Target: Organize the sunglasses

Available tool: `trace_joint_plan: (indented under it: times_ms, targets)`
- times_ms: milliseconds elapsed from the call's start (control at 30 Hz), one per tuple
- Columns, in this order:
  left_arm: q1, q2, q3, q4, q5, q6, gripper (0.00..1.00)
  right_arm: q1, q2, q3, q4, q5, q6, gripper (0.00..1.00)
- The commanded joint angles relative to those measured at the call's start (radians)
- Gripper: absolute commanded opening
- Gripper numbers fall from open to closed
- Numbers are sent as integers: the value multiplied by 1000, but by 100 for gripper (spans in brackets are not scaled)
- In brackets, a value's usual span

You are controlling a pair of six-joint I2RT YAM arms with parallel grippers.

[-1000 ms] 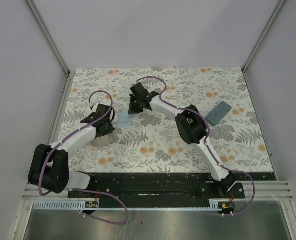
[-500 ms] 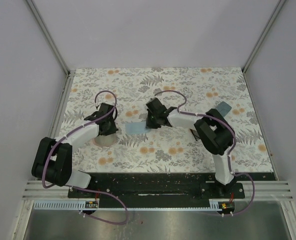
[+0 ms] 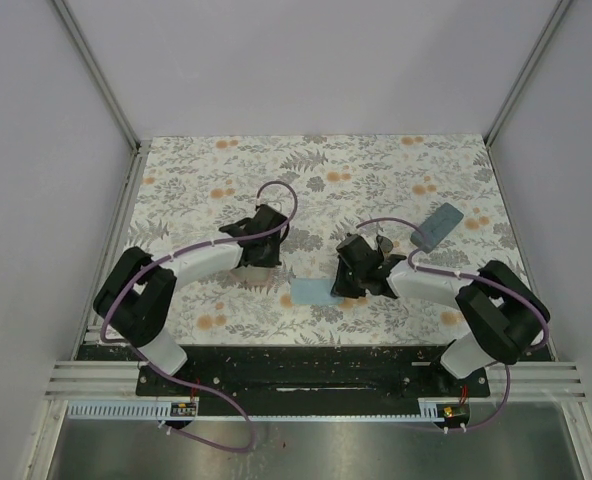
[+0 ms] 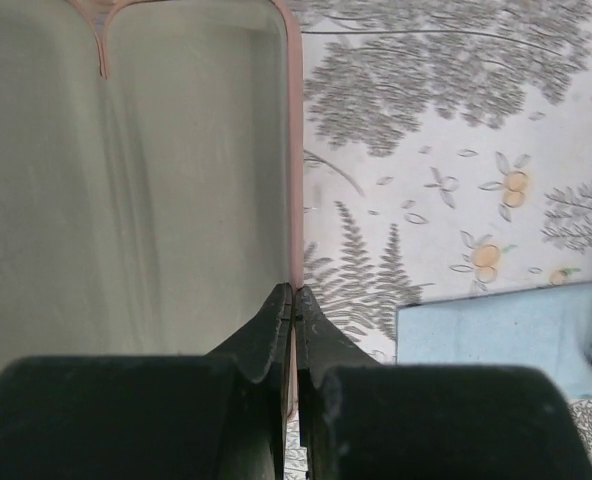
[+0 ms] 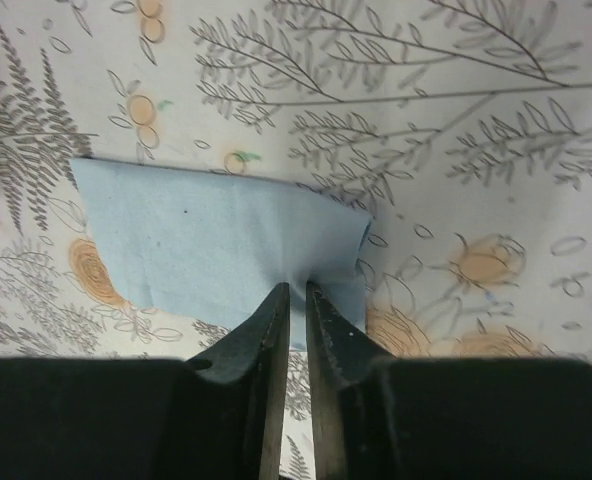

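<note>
Two robot arms work over a fern-and-flower patterned desk (image 3: pixel 226 170), with a light blue cloth (image 5: pixel 216 245) lying flat near its front edge, between the two arms.

The right pincer (image 5: pixel 296 290) is closed on the cloth's right-hand edge. Its two black fingers stand almost together, and the fabric puckers into a small fold where they bite. The rest of the cloth spreads out smooth on the desk, away from the fingers.

The left pincer (image 4: pixel 294 300) sits just left of the cloth and a little farther back on the desk. It is clamped tight on the thin rim of an open pink case (image 4: pixel 186 200). The left wrist camera looks straight into the case's pale, bare lining, and a corner of the cloth shows off to the case's right, apart from it.

A blue-grey case (image 3: pixel 437 226) lies closed, well apart from the cloth, beyond it and towards the right side of the desk.

The sunglasses cannot be made out with certainty in any of the three views. A small dark shape just beyond the right arm's wrist, back and right of the cloth, is too small to identify.
</note>
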Motion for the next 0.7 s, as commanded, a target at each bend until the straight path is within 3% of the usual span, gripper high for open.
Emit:
trace_joint_plan:
  times_ms: [0, 200, 333, 433, 667]
  targets:
    - [-67, 30, 68, 23, -45, 52, 1, 1, -60, -5, -199, 65, -24, 22]
    - [-123, 70, 77, 46, -30, 110, 7, 0, -216, 2, -288, 123, -40, 34]
    - [-140, 39, 77, 59, -22, 126, 29, -15, -273, 0, -320, 146, -47, 35]
    - [-141, 4, 82, 62, 15, 127, 40, -25, -278, 2, -319, 149, -58, 35]
    - [-172, -83, 82, 60, 79, 116, 43, -34, -183, 72, -319, 177, -138, 33]
